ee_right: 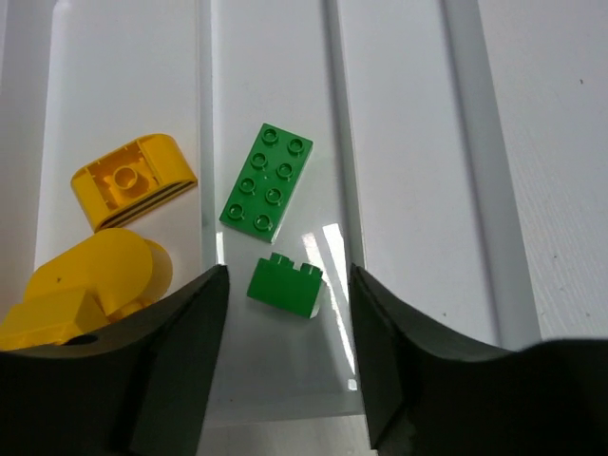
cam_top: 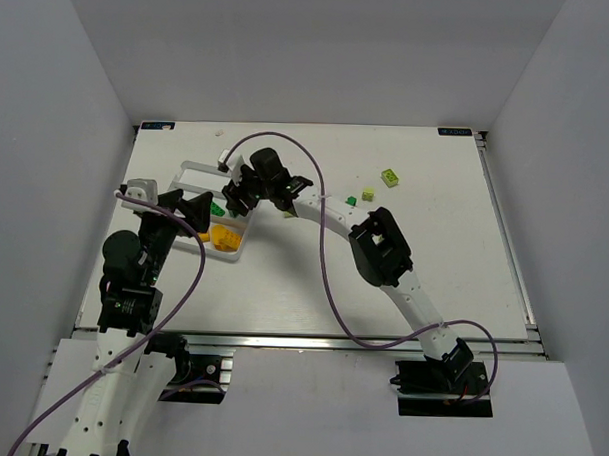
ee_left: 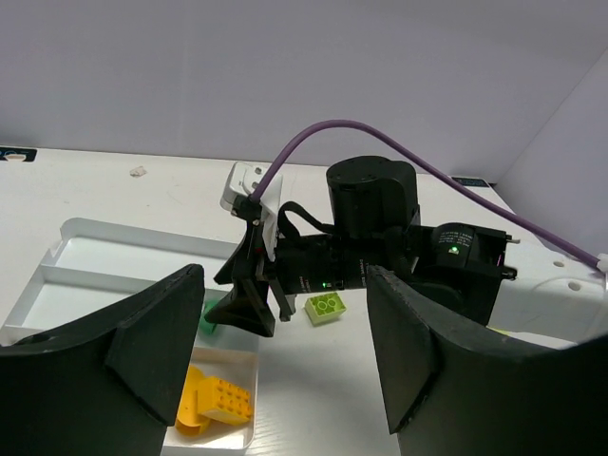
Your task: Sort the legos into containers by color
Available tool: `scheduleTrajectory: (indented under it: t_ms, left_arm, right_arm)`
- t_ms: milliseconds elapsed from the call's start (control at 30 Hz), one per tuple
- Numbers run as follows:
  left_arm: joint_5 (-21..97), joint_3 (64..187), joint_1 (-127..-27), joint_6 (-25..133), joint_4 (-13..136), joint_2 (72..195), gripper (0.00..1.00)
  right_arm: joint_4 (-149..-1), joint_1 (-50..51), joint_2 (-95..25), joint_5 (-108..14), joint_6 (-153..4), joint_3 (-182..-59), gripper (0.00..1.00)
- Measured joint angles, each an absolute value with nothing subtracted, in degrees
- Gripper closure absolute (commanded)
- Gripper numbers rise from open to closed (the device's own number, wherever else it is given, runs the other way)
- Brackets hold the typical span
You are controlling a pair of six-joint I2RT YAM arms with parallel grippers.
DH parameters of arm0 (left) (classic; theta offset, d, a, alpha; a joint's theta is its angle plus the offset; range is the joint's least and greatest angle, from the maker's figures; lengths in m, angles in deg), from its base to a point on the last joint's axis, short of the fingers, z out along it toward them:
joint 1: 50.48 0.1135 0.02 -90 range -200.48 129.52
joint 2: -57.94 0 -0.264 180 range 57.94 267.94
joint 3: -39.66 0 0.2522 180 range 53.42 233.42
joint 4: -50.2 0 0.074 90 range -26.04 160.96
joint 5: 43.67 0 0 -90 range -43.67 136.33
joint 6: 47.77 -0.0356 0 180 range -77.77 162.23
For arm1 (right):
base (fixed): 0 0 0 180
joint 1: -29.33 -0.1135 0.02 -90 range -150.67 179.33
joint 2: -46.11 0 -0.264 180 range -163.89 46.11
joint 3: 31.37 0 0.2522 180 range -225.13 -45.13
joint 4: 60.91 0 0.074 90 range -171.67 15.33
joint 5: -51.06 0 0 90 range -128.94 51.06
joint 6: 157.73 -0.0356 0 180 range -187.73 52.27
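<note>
No readable text or numbers, dark label (cam_top: 156,125) at a far corner of the table (cam_top: 434,253), too small to read

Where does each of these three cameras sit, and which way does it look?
Top external: high behind, looking down on the table; the left arm and right arm show.
Left wrist: high over the tray, facing the right gripper; its own fingers frame the view.
Right wrist: straight down into the tray; its own fingers at the bottom.
Shared: both wrist views show the yellow bricks.
</note>
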State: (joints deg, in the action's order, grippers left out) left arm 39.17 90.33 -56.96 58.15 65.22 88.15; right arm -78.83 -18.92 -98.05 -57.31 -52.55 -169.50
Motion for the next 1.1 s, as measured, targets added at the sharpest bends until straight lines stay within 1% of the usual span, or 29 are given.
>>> scheduleTrajectory:
  t_ms: [167, 233, 300, 333, 367, 400, 433, 500, 533, 567, 600, 633, 700, 733, 767, 800, 867, 933, 967, 1000, 1067, 1100]
  left_arm:
    - [37.53, 90.28, -56.96, 58.15, 65.07, 88.83, 0.21]
    - [36.2, 90.11, -56.96, 58.13, 64.3, 89.42, 0.23]
    - [33.9, 89.69, -56.96, 58.18, 62.97, 90.17, 0.36]
    - [32.68, 89.47, -56.96, 58.29, 62.25, 90.62, 0.45]
    - [30.8, 89.39, -56.96, 58.42, 61.59, 91.39, 0.65]
    - [28.74, 89.36, -56.96, 58.88, 60.8, 92.2, 0.72]
    - [26.84, 89.36, -56.96, 58.88, 59.8, 93.2, 0.76]
    - [22.08, 89.34, -56.96, 59.49, 57.24, 96.09, 0.78]
    - [20.61, 89.34, -56.98, 59.71, 56.41, 97.18, 0.77]
    - [18.12, 89.34, -57.13, 60.62, 55.01, 99.32, 0.74]
    - [15.81, 89.34, -57.33, 61.78, 53.72, 101.9, 0.69]
    - [13.77, 89.39, -57.5, 62.72, 52.43, 104.39, 0.55]
    - [11.22, 90.15, -58.58, 64.6, 51.41, 110.38, 0.44]
    - [10.6, 91.09, -59.49, 65.52, 51.45, 114.1, 0.37]
    - [10.43, 92.07, -60.74, 66.13, 51.82, 117.7, 0.35]
    - [10.63, 93.04, -62.12, 66.48, 52.5, 120.55, 0.33]
    - [11.89, 95.77, -65.92, 66.61, 55.12, 125.92, 0.31]
    - [14.63, 100.58, -71.06, 65.98, 58.03, 131.76, 0.31]
    - [15.94, 103.0, -73.26, 65.5, 58.88, 134.47, 0.3]
    - [17.62, 106.11, -75.86, 64.93, 60.24, 137.64, 0.3]
    - [21.36, 111.02, -79.67, 63.68, 61.59, 143.23, 0.3]
    - [23.5, 113.65, -81.57, 62.85, 62.38, 146.25, 0.29]
  right_arm:
    - [-78.75, -18.9, -97.94, -57.29, -52.84, -169.07, 0.34]
    - [-78.81, -18.7, -97.59, -57.14, -53.04, -168.39, 0.37]
    - [-79.36, -18.31, -95.86, -56.92, -53.76, -166.27, 0.4]
    - [-79.71, -17.93, -93.83, -56.83, -54.65, -163.82, 0.45]
    - [-80.1, -17.5, -91.49, -56.59, -55.44, -161.11, 0.49]
    - [-80.87, -16.82, -88.39, -56.46, -56.23, -157.68, 0.53]
    - [-81.41, -15.9, -84.41, -56.42, -57.34, -153.53, 0.66]
    - [-81.92, -13.17, -75.38, -56.09, -59.77, -145.29, 0.78]
    - [-82.31, -11.29, -69.66, -56.13, -61.01, -140.43, 0.84]
    - [-82.88, -9.19, -64.48, -56.46, -61.71, -136.76, 0.84]
    - [-83.66, -6.85, -58.84, -57.11, -62.59, -133.27, 0.84]
    - [-84.06, -4.1, -53.11, -57.55, -63.18, -130.16, 0.78]
    - [-84.63, 0.91, -43.52, -58.45, -64.01, -124.83, 0.64]
    - [-84.87, 3.2, -38.77, -58.99, -64.12, -121.75, 0.36]
    - [-85.26, 5.08, -34.27, -59.58, -64.36, -118.6, 0.18]
    - [-85.78, 6.52, -30.67, -60.15, -64.75, -115.69, 0.11]
    - [-86.68, 8.78, -24.59, -61.55, -64.75, -109.99, 0.11]
    - [-88.1, 11.42, -19.39, -63.96, -64.97, -103.5, 0.12]
    - [-88.65, 12.86, -17.38, -65.55, -65.41, -100.65, 0.18]
    - [-88.76, 14.7, -15.82, -67.3, -65.84, -98.18, 0.36]
    - [-89.65, 19.51, -12.85, -70.45, -66.85, -93.88, 0.58]
    - [-90.13, 21.76, -11.87, -71.74, -67.5, -92.79, 0.75]
